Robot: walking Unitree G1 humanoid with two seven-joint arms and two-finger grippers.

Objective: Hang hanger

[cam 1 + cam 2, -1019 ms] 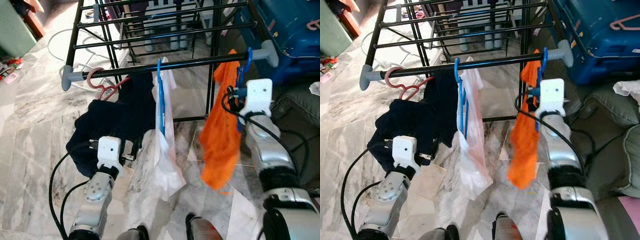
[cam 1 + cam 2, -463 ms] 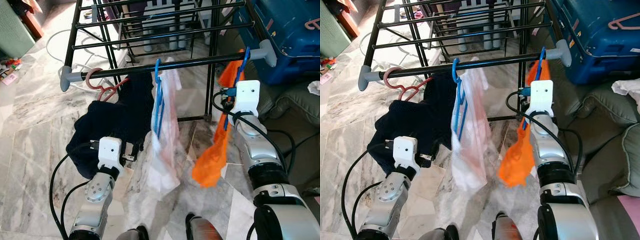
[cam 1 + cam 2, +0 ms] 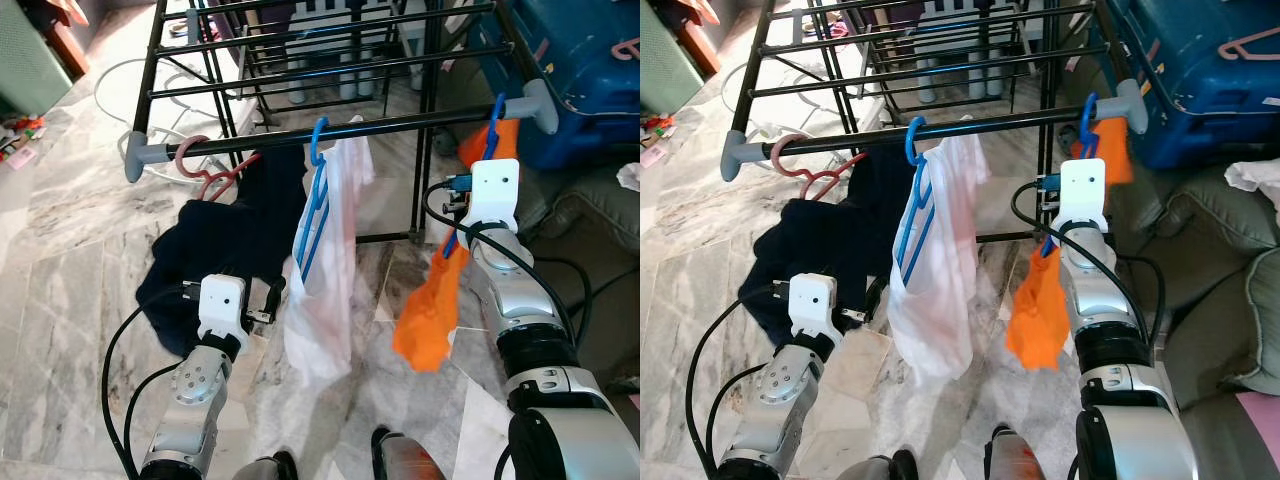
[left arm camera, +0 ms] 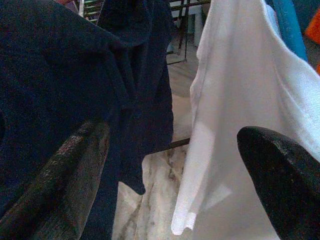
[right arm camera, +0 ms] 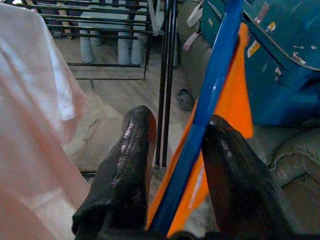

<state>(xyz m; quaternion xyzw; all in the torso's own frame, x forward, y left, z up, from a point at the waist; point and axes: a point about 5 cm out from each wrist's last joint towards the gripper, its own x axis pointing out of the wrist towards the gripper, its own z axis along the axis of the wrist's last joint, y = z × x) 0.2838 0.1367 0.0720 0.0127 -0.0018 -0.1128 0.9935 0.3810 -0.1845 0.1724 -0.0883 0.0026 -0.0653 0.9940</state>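
Left eye view: the blue hanger (image 3: pixel 489 135) with an orange cloth (image 3: pixel 432 310) hooks on the rack's rail (image 3: pixel 340 133), near its right end.

Right wrist view: the right gripper (image 5: pixel 172 145) fingers stand open around the hanger.

Left wrist view: the left gripper (image 4: pixel 175 165) fingers stand wide, empty, before a white shirt (image 4: pixel 240 90).

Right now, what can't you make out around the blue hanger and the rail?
- Blue hanger: in the right wrist view its hook is cut off by the top edge.
- Right gripper: in the eye views its fingers sit behind its white wrist housing.
- Orange garment: its shoulders are bunched, so its seating is unclear.
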